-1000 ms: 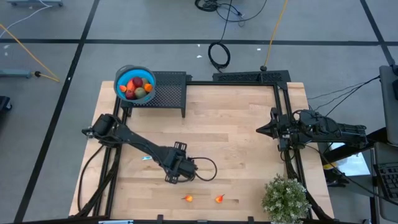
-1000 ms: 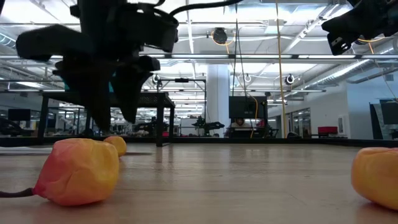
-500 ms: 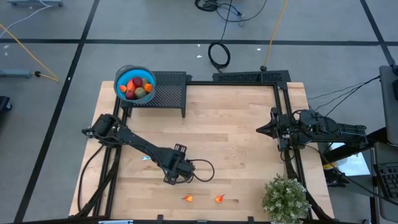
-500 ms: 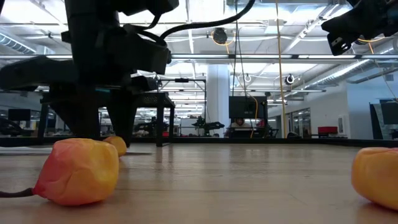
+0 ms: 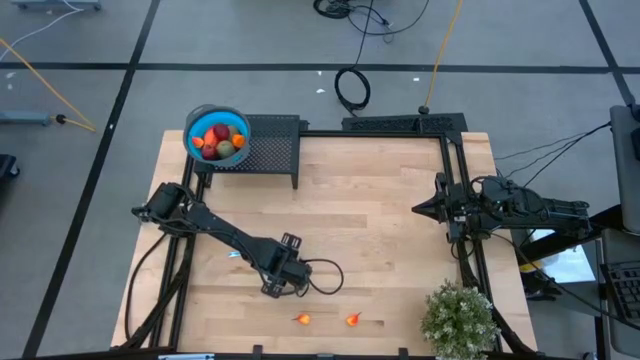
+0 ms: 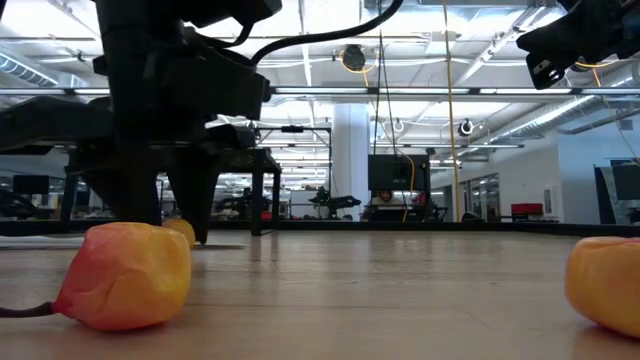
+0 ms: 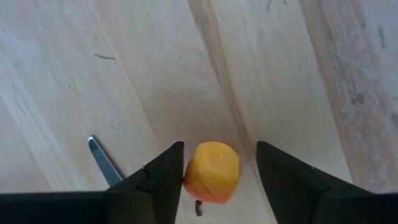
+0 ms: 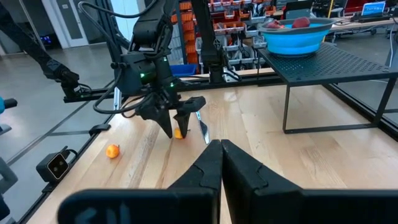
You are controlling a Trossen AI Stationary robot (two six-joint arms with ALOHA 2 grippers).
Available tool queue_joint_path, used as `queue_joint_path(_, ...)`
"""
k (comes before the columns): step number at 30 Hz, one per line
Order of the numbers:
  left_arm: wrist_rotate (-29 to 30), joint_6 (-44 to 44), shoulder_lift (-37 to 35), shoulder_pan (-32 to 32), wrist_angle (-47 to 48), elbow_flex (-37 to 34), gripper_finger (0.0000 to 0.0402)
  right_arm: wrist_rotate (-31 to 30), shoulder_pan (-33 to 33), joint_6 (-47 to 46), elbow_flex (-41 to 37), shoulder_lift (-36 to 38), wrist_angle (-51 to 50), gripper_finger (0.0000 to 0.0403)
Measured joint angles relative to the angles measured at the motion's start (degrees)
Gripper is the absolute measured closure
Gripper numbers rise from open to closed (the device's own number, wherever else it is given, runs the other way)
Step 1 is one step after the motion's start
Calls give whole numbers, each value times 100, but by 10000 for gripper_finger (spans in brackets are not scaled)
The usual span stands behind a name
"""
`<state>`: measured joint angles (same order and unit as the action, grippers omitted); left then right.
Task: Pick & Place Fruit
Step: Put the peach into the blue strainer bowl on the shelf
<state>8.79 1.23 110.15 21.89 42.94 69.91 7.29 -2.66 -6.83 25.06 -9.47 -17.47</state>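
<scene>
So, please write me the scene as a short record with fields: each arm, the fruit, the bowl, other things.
left gripper: low over the table, fingers open on either side of a small orange fruit
right gripper: fingers shut, waiting at the table's right edge
fruit on table: two more orange pieces near the front edge
blue bowl: on the black mesh stand, holding several fruits
knife: flat on the wood beside the left gripper
plant: at the front right corner
</scene>
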Motion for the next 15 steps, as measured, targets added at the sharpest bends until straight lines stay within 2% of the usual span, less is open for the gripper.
queue_joint_path(8,-67,0,7,4,17,-4,267,0,0,0,0,0,0,403)
queue_joint_path(15,171,-368,-134,-35,331,267,278,0,0,0,0,-2,0,403)
